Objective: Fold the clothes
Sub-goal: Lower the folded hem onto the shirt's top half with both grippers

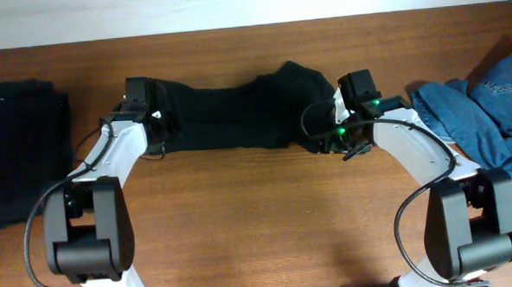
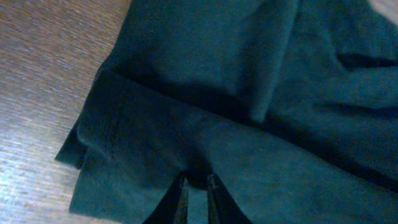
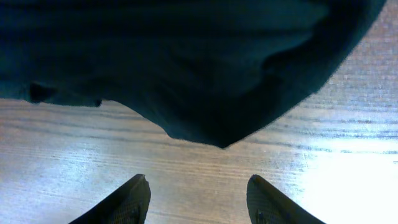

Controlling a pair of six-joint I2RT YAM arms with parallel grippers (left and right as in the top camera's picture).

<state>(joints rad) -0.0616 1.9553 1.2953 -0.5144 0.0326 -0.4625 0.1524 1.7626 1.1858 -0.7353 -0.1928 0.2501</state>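
Bunching in left hand (image 2: 198, 182): black garment (image 2: 249, 93)

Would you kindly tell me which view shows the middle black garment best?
Overhead: it alone shows the whole garment. The left wrist shows only a hemmed corner, the right wrist only one edge.

Left arm (image 1: 118, 154) and right arm (image 1: 412, 141) reach forward from bases at the near table edge, and their white forearms angle inward toward each other. Left gripper (image 2: 196, 186): fingers set nearly together, pinching a fold of the black garment (image 2: 249, 81). Right gripper (image 3: 199, 198): fingers (image 3: 134, 199) spread apart, tips clear of the cloth.
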